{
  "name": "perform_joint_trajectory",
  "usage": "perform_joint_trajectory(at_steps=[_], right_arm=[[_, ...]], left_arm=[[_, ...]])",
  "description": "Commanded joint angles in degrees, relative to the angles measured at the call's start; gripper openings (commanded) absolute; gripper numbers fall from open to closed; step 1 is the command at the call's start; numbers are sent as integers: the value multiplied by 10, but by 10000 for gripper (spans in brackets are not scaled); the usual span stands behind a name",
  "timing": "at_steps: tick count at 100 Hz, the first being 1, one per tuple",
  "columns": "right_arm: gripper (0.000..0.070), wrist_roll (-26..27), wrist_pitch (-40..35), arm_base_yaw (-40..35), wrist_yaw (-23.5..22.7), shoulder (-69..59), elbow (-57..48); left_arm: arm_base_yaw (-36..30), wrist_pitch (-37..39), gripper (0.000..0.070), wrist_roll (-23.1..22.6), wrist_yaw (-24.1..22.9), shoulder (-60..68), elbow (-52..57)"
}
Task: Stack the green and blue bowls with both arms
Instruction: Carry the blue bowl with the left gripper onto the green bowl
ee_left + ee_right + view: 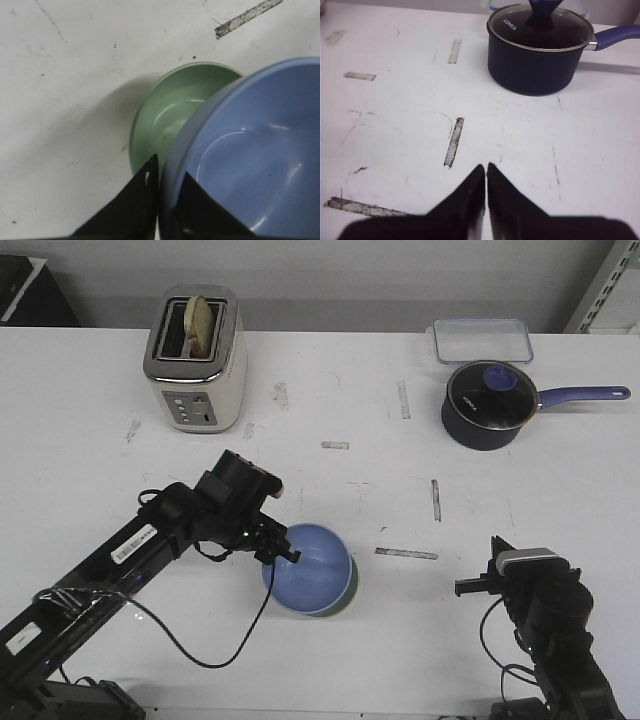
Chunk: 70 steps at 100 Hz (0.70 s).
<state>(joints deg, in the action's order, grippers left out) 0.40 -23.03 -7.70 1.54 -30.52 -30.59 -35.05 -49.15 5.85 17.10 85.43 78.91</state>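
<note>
Blue bowl (312,565) sits over the green bowl (345,598) near the table (400,490) front, green rim showing at four o'clock. We see the left gripper (167,200) pinching the blue rim; the right gripper (486,200) is clenched on nothing.

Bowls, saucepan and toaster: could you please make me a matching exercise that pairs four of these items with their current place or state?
Items:
1. blue bowl
2. green bowl
3. saucepan
4. toaster

States:
A. holds a slice in one slot
B. gripped at its rim by the left gripper
C. glass lid on, handle pointing right
D. sits under the other bowl

Pairs: 1-B, 2-D, 3-C, 4-A
</note>
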Motion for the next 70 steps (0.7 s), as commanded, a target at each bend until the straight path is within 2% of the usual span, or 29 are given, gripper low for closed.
perform_joint_trajectory(at_steps=[1,53,59,70], right_arm=[[0,-2,7,-1,-1,-3,-3],[0,-2,7,-1,-1,-3,-3],[0,-2,7,-1,-1,-3,-3],[0,-2,7,-1,-1,-3,-3]], left_arm=[[-11,3,0,-6,3,24,12],[-28,33,11,-6,3,89,12],[-28,33,68,-6,3,89,12],[-28,33,265,-4,3,89,12]])
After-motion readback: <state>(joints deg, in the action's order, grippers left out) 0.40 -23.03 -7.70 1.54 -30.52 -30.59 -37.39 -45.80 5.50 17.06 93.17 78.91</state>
